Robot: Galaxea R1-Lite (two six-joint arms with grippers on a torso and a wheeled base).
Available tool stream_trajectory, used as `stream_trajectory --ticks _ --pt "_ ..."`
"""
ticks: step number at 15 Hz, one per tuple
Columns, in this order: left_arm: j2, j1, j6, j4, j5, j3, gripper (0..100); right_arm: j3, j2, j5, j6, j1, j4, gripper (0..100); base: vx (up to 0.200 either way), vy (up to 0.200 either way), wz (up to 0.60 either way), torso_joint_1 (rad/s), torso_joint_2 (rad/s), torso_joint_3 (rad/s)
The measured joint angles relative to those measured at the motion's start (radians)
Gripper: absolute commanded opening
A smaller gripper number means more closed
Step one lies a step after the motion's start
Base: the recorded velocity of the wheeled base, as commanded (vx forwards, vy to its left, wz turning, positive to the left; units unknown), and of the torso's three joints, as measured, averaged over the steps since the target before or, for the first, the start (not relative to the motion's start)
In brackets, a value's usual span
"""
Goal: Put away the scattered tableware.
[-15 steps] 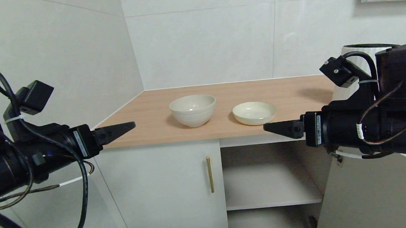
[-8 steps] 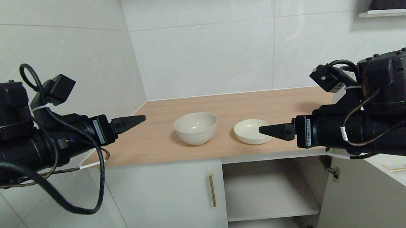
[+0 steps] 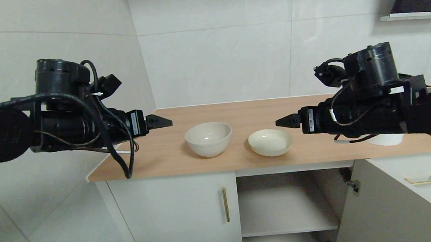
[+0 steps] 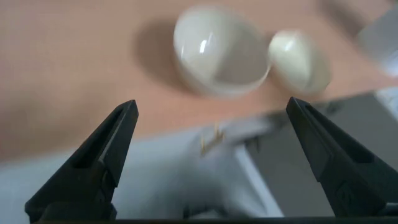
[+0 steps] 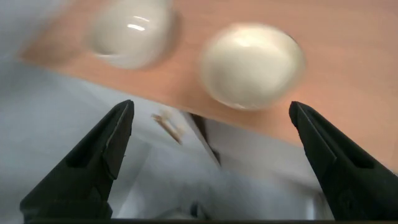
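Two cream dishes stand on the wooden counter (image 3: 237, 113): a deep bowl (image 3: 208, 138) and, to its right, a shallow bowl (image 3: 270, 142). My left gripper (image 3: 166, 122) hovers over the counter's left part, left of the deep bowl and a little above its rim. My right gripper (image 3: 281, 122) hangs just above the shallow bowl's far right rim. In the left wrist view the left gripper (image 4: 211, 104) is open, with the deep bowl (image 4: 217, 53) and shallow bowl (image 4: 298, 56) beyond it. The right gripper (image 5: 211, 106) is open too, with nothing held, short of the shallow bowl (image 5: 252, 65) and deep bowl (image 5: 130, 31).
Under the counter a cabinet stands with its right door (image 3: 388, 207) swung open onto a bare white shelf (image 3: 287, 218); its left door (image 3: 176, 215) with a brass handle is closed. A white vessel (image 3: 385, 139) sits behind my right arm. Tiled walls close the left and back.
The camera has shifted, so the counter sits lower in view. Both arms have stretched forward over the counter. The two bowls have not moved.
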Motion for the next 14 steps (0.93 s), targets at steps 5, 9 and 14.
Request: stream_trajectory --ticks 5,9,14 --pt "0.152 -0.116 -0.181 0.115 0.293 -0.195 100 -0.174 0.149 -0.142 0.111 -0.016 0.117 100 0.0 0.0 0.0 0.0 0.0 0.0" --pt "0.314 -0.172 -0.207 -0.069 0.438 -0.227 100 -0.175 0.195 -0.168 0.111 -0.017 0.099 100 0.0 0.0 0.0 0.0 0.0 0.0" --pt "0.429 -0.181 -0.21 -0.147 0.447 -0.23 100 -0.172 0.227 -0.202 0.111 -0.017 0.099 100 0.0 0.0 0.0 0.0 0.0 0.0"
